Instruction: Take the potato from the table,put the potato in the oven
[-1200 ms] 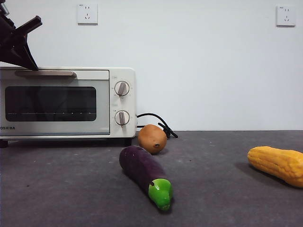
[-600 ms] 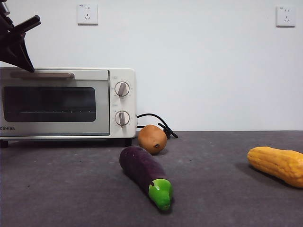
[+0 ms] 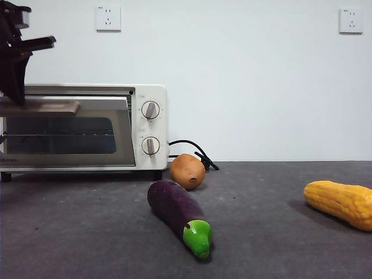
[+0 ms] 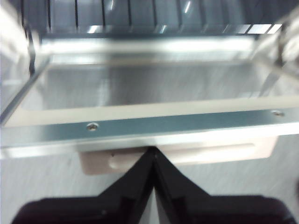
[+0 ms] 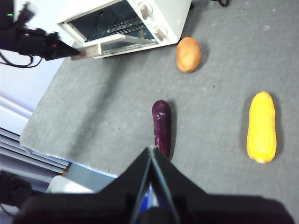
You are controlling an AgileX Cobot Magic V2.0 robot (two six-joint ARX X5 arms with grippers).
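Note:
The orange-brown potato [image 3: 187,171] lies on the grey table [image 3: 267,244] just right of the cream oven [image 3: 152,93], near its black cord. The oven's glass door [image 3: 70,133] stands partly open and tilted outward, and the wire rack shows inside [image 4: 154,14]. My left gripper [image 3: 15,100] is shut, its tips resting on the beige door handle [image 4: 187,156] at that door's upper edge. My right gripper [image 5: 152,150] hangs shut high above the table's near side, holding nothing. Seen from there, the potato [image 5: 188,54] sits beyond the eggplant.
A purple eggplant [image 3: 174,208] with a green tip lies in front of the potato. A yellow corn cob [image 3: 340,202] rests at the right. The oven's cord [image 3: 195,148] curls behind the potato. The table's edge [image 5: 44,149] drops off on the oven's side.
The oven door has swung from closed to partly open. Its handle came down and outward, and my left gripper moved down with it. The vegetables have not moved.

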